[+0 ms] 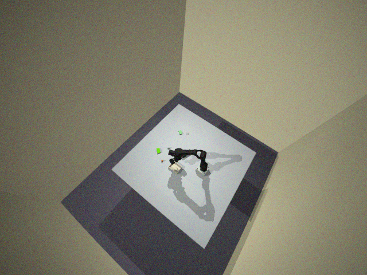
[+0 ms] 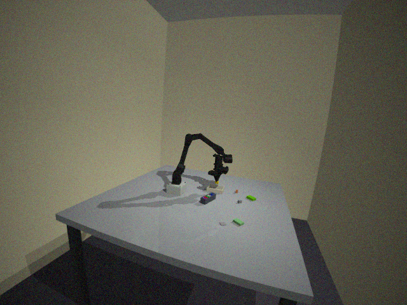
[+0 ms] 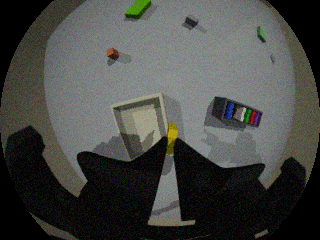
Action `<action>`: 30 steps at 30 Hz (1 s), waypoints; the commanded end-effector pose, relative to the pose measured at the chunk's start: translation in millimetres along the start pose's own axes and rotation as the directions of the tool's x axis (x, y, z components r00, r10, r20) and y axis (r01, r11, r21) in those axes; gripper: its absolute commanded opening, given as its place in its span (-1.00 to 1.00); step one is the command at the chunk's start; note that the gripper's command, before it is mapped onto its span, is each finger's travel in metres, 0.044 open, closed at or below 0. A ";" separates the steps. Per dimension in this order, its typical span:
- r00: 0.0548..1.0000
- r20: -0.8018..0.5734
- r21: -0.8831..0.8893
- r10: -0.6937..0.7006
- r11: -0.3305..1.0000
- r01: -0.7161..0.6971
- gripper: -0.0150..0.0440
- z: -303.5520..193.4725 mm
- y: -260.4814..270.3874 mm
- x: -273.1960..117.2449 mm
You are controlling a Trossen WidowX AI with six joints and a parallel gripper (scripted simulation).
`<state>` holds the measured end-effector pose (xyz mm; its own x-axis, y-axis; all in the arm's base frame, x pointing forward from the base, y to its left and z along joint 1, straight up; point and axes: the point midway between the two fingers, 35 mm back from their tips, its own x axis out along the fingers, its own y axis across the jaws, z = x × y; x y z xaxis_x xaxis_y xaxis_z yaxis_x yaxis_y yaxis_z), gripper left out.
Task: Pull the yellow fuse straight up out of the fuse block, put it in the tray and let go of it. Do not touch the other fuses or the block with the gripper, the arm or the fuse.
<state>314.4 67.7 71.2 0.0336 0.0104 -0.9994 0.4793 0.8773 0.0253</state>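
Note:
My gripper is shut on the yellow fuse, which sticks out below the fingertips. In the wrist view the fuse shows at the right wall of the cream tray; in the exterior view it hangs just above the tray. Whether it is fully over the inside of the tray I cannot tell. The dark fuse block stands apart from the gripper, with blue, white, green, red and purple fuses in it. The arm hides the block in the top view.
A bright green block, an orange piece and a small grey block lie beyond the tray. A paler green block and a flat grey piece lie beyond the fuse block.

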 end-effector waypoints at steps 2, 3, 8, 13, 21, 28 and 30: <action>1.000 -0.007 0.003 -0.007 1.000 0.007 -0.49 -12.9 21.2 2.5; 1.000 -0.007 0.003 -0.006 1.000 0.006 -0.49 -16.2 25.9 2.6; 1.000 -0.008 0.003 -0.005 1.000 0.005 -0.49 -31.4 45.5 2.8; 1.000 -0.009 0.003 -0.005 1.000 0.005 -0.49 -32.0 46.3 5.2; 1.000 -0.009 0.003 -0.005 1.000 0.005 -0.49 -31.8 46.6 18.2; 1.000 -0.009 0.003 -0.005 1.000 0.005 -0.49 -31.9 46.5 29.5; 1.000 -0.009 0.003 -0.005 1.000 0.005 -0.49 -32.0 46.4 32.7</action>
<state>311.7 125.1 48.1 0.0382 0.0181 -0.9991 0.4782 0.8776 0.0341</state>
